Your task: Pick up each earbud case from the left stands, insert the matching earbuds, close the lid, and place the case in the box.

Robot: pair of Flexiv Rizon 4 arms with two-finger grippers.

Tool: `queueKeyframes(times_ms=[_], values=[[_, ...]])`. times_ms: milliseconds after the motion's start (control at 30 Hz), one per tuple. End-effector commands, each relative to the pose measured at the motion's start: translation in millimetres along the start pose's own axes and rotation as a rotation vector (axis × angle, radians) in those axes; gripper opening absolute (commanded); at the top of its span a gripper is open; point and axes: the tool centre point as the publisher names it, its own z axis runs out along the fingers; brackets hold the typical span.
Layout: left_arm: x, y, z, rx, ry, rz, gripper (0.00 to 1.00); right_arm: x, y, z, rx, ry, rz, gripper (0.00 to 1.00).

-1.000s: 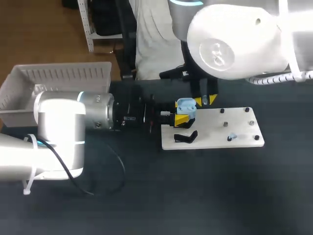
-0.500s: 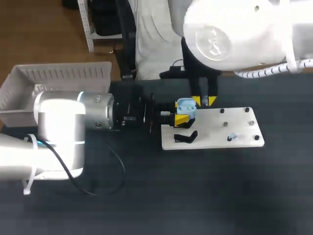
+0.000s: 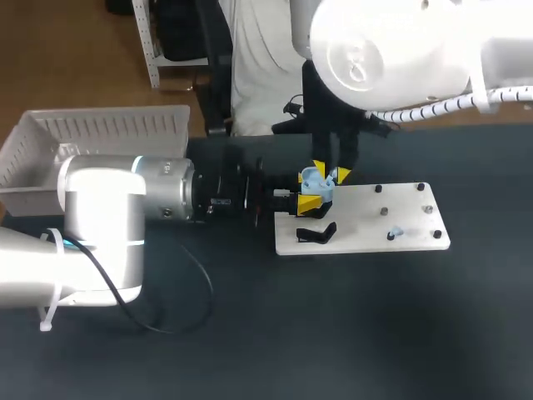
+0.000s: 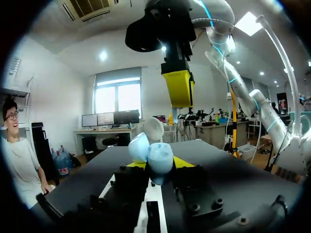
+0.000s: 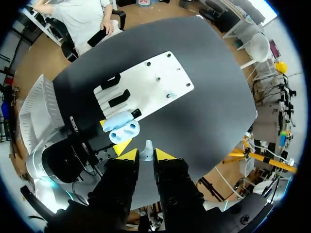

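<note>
My left gripper (image 3: pixel 310 200) is shut on an open light-blue earbud case (image 3: pixel 315 185), holding it over the left end of the white stand board (image 3: pixel 366 218). In the left wrist view the case (image 4: pixel 153 155) sits between the yellow tips, lid up. My right gripper (image 3: pixel 331 175) hangs just above the case. Seen from the right wrist, the right gripper (image 5: pixel 146 155) is shut on a small pale earbud (image 5: pixel 147 149), a little above and to one side of the case's two wells (image 5: pixel 124 131). Another pale earbud (image 3: pixel 395 232) lies on the board.
A black stand (image 3: pixel 316 233) stands empty at the board's left end; the right wrist view shows three black stands (image 5: pixel 118 98). Small pegs dot the board's right half. A white slatted box (image 3: pixel 50 142) sits at the table's far left.
My right arm has swung left, bringing its yellow tips from behind the board's edge to right over the open case. The left arm and the case have stayed put.
</note>
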Motion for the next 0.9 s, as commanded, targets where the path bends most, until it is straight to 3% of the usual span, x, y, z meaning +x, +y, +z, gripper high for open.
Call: queueKeyframes(times_ms=[33, 300, 467, 900], values=[[0.2, -2.3, 1, -0.011, -0.001, 0.004, 0.00, 3, -3, 0, -0.007, -0.007, 0.003, 0.00], [0.2, -2.3, 1, -0.011, -0.001, 0.004, 0.00, 3, -3, 0, -0.007, -0.007, 0.003, 0.00], [0.2, -2.3, 1, -0.011, -0.001, 0.004, 0.00, 4, -1, -4, -0.079, 0.021, 0.080, 0.00], [0.2, -2.3, 1, -0.011, -0.001, 0.004, 0.00, 7, 10, 0, -0.068, 0.027, 0.228, 0.00]])
